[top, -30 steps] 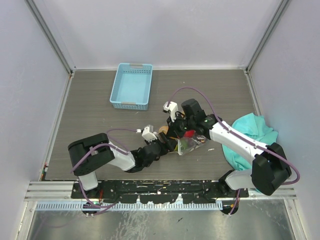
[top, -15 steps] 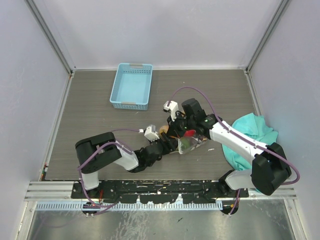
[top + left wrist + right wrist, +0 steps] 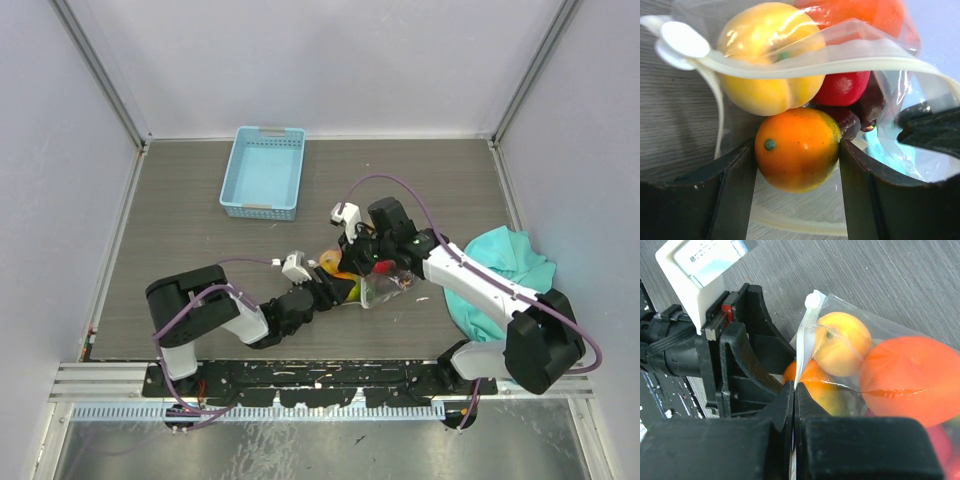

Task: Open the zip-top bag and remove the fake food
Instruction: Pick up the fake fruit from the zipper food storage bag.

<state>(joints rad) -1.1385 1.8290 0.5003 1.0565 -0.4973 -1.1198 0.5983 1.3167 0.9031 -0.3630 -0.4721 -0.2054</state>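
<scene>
Bright even light — glare on the fake food (image 3: 771, 85)

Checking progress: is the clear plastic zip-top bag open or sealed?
Open. The zip strips of the clear plastic zip-top bag gape apart, and the left fingers clasp an orange plastic fruit in its mouth.

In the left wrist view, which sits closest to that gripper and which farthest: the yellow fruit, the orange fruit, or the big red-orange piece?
1. orange fruit, right between the fingers of the left gripper.
2. yellow fruit, just behind it, toward the upper left.
3. red-orange piece, farthest back, top right, inside the zip-top bag.
</scene>
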